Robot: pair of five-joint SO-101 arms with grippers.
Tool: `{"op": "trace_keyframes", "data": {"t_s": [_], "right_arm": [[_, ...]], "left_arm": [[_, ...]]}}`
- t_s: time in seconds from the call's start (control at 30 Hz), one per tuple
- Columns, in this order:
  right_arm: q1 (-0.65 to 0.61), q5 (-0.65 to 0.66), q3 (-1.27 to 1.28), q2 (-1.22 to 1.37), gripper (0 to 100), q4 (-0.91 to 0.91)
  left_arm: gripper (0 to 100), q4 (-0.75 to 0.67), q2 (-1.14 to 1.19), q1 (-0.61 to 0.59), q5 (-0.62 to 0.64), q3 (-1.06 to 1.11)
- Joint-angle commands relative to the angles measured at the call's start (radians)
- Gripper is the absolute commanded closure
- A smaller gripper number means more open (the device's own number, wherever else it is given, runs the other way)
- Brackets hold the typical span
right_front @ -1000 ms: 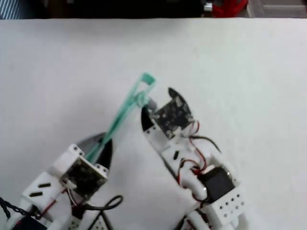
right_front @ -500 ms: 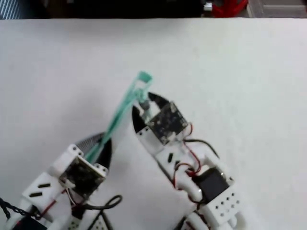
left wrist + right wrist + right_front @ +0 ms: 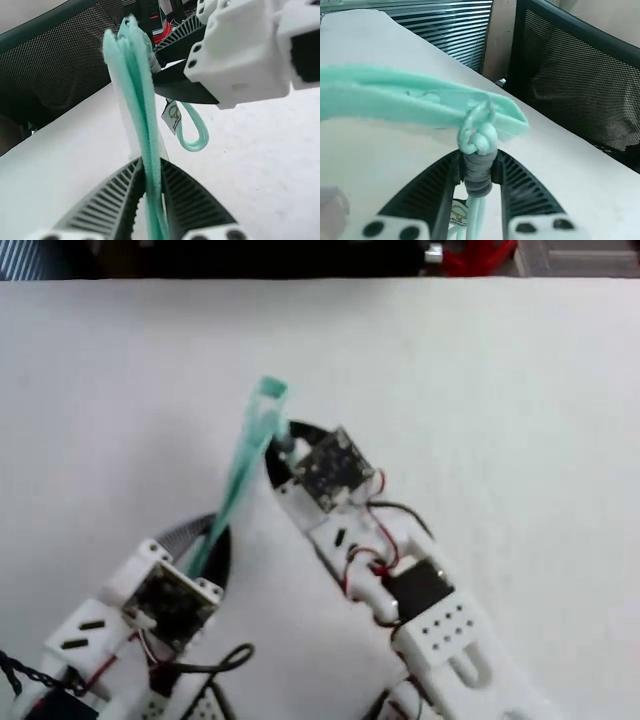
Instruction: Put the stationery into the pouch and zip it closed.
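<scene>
A: Surface?
B: White table [image 3: 520,380], plain and matte. Its far edge meets a dark strip of room, with something red [image 3: 478,255] past it.

A: Pouch?
B: Mint-green pouch [image 3: 240,480], turned edge-on between the two arms over the middle of the table, so from above it reads as a thin line. Can't tell whether its lower edge touches the table.

A: Left side?
B: Left gripper [image 3: 152,175], jaws pressed together on the near end of the pouch, fabric squeezed flat between them.

A: Right side?
B: Right gripper [image 3: 479,167] at the pouch's far end, jaws pinching the grey zip pull [image 3: 479,177]. A green cord is knotted through the pull. In the left wrist view the cord's loop [image 3: 194,135] hangs free, a small paper tag [image 3: 172,114] beside it.

A: Room?
B: Black mesh chair [image 3: 580,75] close behind the table. Slatted blinds [image 3: 445,25] next to it, a strip of tan wall between them.
</scene>
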Motion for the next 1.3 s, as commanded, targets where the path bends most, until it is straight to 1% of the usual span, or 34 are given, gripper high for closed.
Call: {"op": "trace_keyframes", "data": {"t_s": [0.0, 0.2, 0.27, 0.37, 0.5, 0.63, 0.8, 0.97, 1.27], "right_arm": [[0.082, 0.009, -0.003, -0.035, 98.0, -0.015], [0.289, 0.018, 0.008, -0.136, 98.0, 0.002], [0.315, 0.038, 0.018, -0.127, 98.0, -0.007], [0.312, 0.124, 0.081, -0.077, 98.0, -0.076], [0.318, 0.187, 0.135, 0.027, 98.0, -0.186], [0.314, 0.307, 0.137, 0.150, 98.0, -0.234], [0.334, 0.394, 0.132, 0.315, 98.0, -0.383], [0.390, 0.408, 0.106, 0.492, 98.0, -0.515], [0.581, 0.408, -0.150, 0.828, 98.0, -0.536]], "left_arm": [[98, 0.003, 0.001, 0.005, 0.005, -0.006], [98, 0.003, 0.001, -0.001, 0.008, -0.008], [98, 0.005, 0.001, -0.001, 0.009, -0.009], [98, 0.017, 0.001, -0.002, 0.009, -0.014], [98, 0.017, 0.001, -0.022, 0.011, -0.014], [98, 0.014, 0.001, -0.070, 0.011, -0.014], [98, 0.011, 0.001, -0.071, 0.037, -0.015], [98, 0.011, 0.001, -0.071, 0.037, -0.015], [98, 0.011, 0.001, -0.065, 0.040, -0.015]]}}
